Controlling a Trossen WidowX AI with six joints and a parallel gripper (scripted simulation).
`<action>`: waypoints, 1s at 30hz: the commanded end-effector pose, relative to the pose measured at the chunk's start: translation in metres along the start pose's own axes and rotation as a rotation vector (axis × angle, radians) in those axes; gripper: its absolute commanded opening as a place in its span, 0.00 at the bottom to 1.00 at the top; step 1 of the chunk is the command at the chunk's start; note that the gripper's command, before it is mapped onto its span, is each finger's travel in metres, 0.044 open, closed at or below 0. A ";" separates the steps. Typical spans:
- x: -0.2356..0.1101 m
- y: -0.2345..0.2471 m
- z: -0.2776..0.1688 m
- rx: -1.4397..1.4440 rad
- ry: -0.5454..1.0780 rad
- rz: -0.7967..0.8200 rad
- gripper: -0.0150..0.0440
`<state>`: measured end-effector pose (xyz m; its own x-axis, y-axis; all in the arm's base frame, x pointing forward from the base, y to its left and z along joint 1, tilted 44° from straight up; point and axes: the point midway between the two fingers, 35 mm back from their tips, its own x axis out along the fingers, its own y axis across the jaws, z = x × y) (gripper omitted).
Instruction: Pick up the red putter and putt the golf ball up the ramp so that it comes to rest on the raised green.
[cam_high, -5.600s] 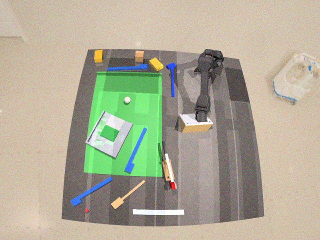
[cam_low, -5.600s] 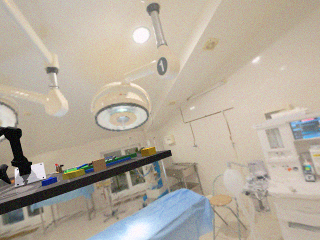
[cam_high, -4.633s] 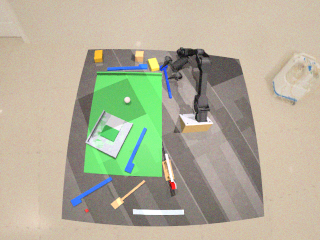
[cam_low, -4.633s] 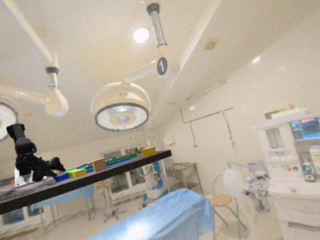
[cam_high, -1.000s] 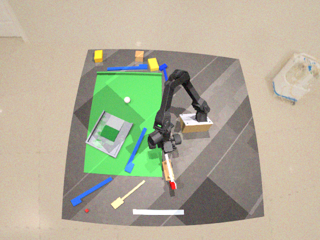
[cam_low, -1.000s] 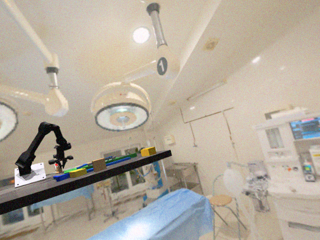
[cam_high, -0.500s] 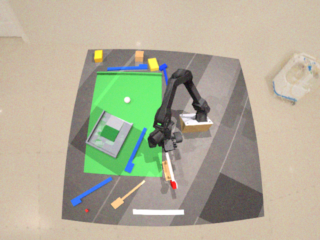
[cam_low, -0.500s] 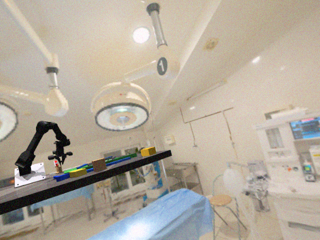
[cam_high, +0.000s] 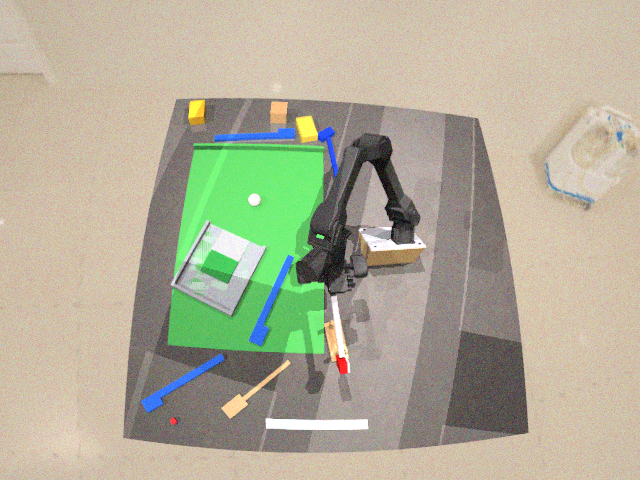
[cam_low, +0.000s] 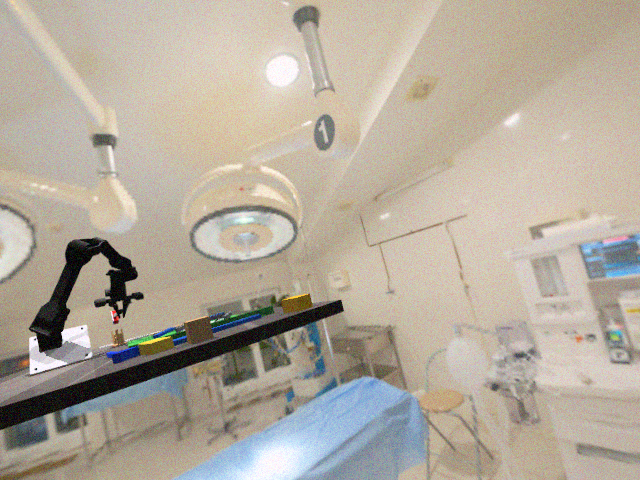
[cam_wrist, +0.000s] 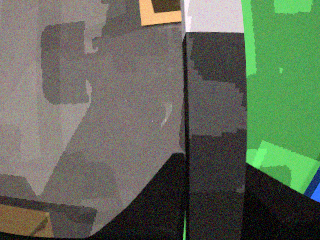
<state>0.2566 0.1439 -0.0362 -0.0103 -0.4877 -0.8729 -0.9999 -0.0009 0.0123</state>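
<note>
My gripper (cam_high: 337, 290) (cam_low: 121, 314) (cam_wrist: 199, 163) is shut on the dark handle of the red putter, with one finger on each side of it in the wrist view. The putter (cam_high: 338, 328) (cam_low: 114, 316) (cam_wrist: 215, 15) has a white shaft and a red head. It is held above its wooden stand (cam_high: 331, 342) (cam_low: 118, 338) (cam_wrist: 144, 17), its head towards the front of the table. The white golf ball (cam_high: 253, 199) lies on the green mat (cam_high: 232, 170), behind the grey ramp (cam_high: 248, 273). The raised green (cam_high: 219, 266) is a dark green patch on the ramp.
A blue club (cam_high: 273, 299) lies on the mat between ramp and arm. Another blue club (cam_high: 183, 382), a wooden paddle (cam_high: 266, 380), a red cube (cam_high: 173, 421) and a white strip (cam_high: 316, 424) lie in front. Yellow blocks (cam_high: 196, 112) (cam_high: 306, 129) and a tan block (cam_high: 279, 112) are behind the mat.
</note>
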 end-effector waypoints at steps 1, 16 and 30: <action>-0.011 -0.008 -0.018 0.157 0.002 -0.018 0.25; -0.041 -0.020 -0.102 0.811 0.048 -0.070 0.25; -0.064 -0.012 -0.179 1.407 0.095 -0.146 0.25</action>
<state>0.2737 0.0302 0.0930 0.0285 -0.6010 -0.7987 -0.2934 0.7588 -0.5815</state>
